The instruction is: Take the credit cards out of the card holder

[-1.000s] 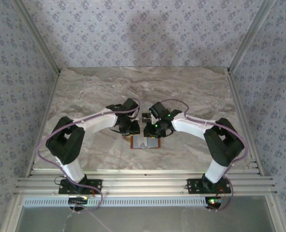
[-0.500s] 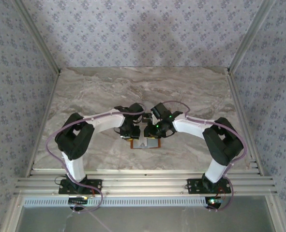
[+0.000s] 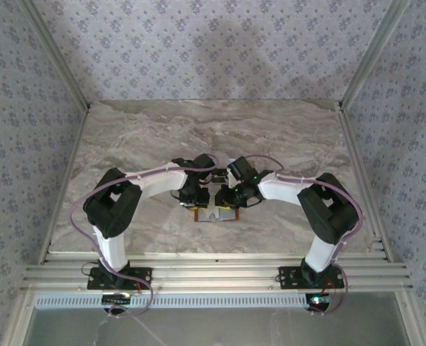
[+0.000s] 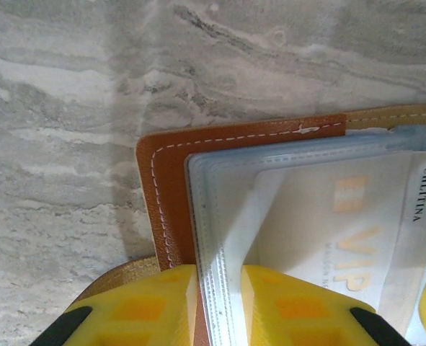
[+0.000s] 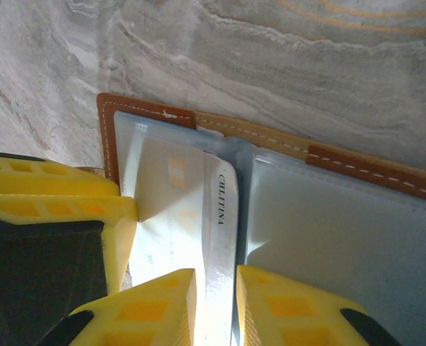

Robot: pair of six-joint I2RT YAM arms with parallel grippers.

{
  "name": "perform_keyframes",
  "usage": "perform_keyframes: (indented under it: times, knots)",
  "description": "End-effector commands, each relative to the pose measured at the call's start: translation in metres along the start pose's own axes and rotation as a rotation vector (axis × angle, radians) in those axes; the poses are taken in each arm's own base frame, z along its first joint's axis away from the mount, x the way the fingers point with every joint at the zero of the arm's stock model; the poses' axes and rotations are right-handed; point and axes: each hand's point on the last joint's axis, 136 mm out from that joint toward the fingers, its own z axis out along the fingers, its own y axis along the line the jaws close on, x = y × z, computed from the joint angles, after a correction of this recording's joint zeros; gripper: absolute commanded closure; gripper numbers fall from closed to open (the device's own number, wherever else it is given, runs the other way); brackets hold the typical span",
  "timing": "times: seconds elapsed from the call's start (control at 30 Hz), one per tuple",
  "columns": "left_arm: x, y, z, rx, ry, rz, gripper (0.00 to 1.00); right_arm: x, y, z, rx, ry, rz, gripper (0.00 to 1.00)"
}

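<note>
As veined marble table [image 3: 140,144] lies between patterned walls [image 3: 213,50], left claw [image 4: 218,292] is part open at card holder [image 4: 166,180], right claw [image 5: 216,292] credit card [image 5: 220,223]

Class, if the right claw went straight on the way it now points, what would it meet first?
The pale VIP card, which sits between the fingertips of the right claw. Beyond it lies the leather edge of the card holder. Depth is hard to judge.

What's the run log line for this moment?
left pincer part open at wallet sleeve | right pincer part open at card | wallet open on table
</note>
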Motion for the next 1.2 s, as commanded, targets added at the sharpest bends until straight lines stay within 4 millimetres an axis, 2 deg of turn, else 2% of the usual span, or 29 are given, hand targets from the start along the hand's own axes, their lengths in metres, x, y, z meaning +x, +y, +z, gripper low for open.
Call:
perform_keyframes:
  times: [0.0, 0.27, 0.7, 0.93, 1.17]
  knots:
    - [0.017, 0.017, 0.013, -0.090, 0.070, 0.016, 0.76, 0.003, -0.004, 0.007, -0.021, 0.022, 0.029, 0.76]
    - [0.019, 0.018, 0.013, -0.095, 0.077, 0.016, 0.76, 0.006, -0.016, 0.012, 0.019, 0.038, 0.038, 0.76]
    - [0.019, 0.015, 0.013, -0.095, 0.079, 0.024, 0.76, 0.006, -0.005, 0.019, -0.081, 0.048, 0.059, 0.80]
    - [0.020, 0.015, 0.012, -0.101, 0.078, 0.028, 0.76, 0.008, -0.012, 0.023, -0.070, 0.060, 0.078, 0.81]
    - [0.020, 0.015, 0.011, -0.100, 0.075, 0.027, 0.77, 0.009, -0.015, 0.021, -0.060, 0.053, 0.082, 0.90]
